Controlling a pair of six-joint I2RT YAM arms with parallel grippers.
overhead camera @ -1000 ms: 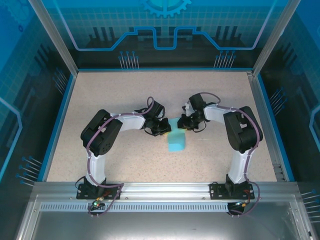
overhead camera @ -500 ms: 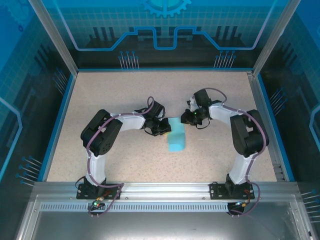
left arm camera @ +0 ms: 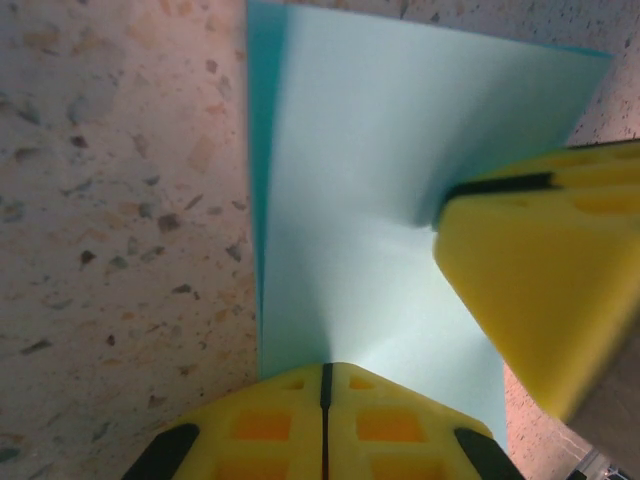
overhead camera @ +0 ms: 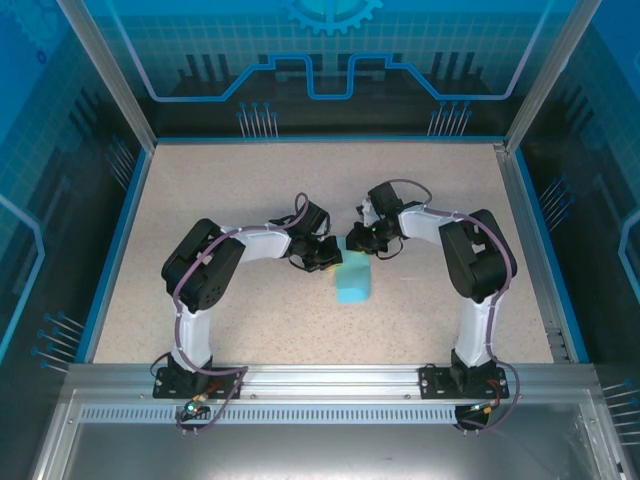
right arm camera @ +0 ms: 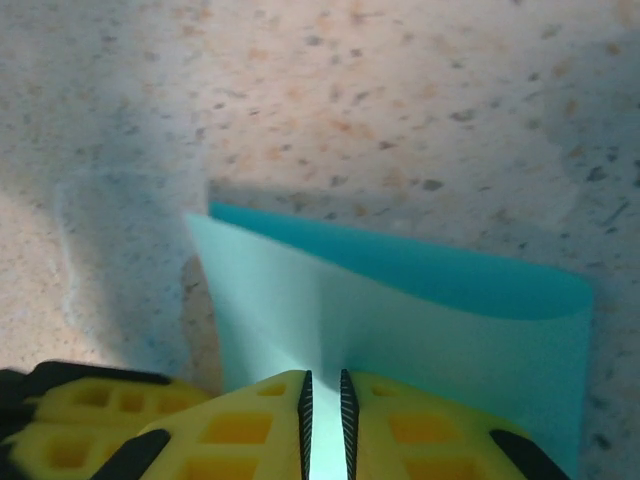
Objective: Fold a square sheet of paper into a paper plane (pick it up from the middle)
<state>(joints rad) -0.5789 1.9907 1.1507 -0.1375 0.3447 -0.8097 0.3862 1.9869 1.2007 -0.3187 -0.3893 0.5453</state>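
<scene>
While it lies folded over near the middle of the speckled table [overhead camera: 200, 200], the sheet of paper [overhead camera: 353, 283] is gripped by the left arm at its end farther from the table's near edge. The left gripper [left arm camera: 325, 385] is clamped tight on the sheet, fingers meeting; the right gripper [right arm camera: 324, 392] moves over it, with a thin slit between its fingers

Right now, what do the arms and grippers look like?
The left arm and right arm match: white links, bulky black joint housings, thin purple cables looped alongside. The left gripper and right gripper have yellow fingers with moulded pockets and black edging.
</scene>
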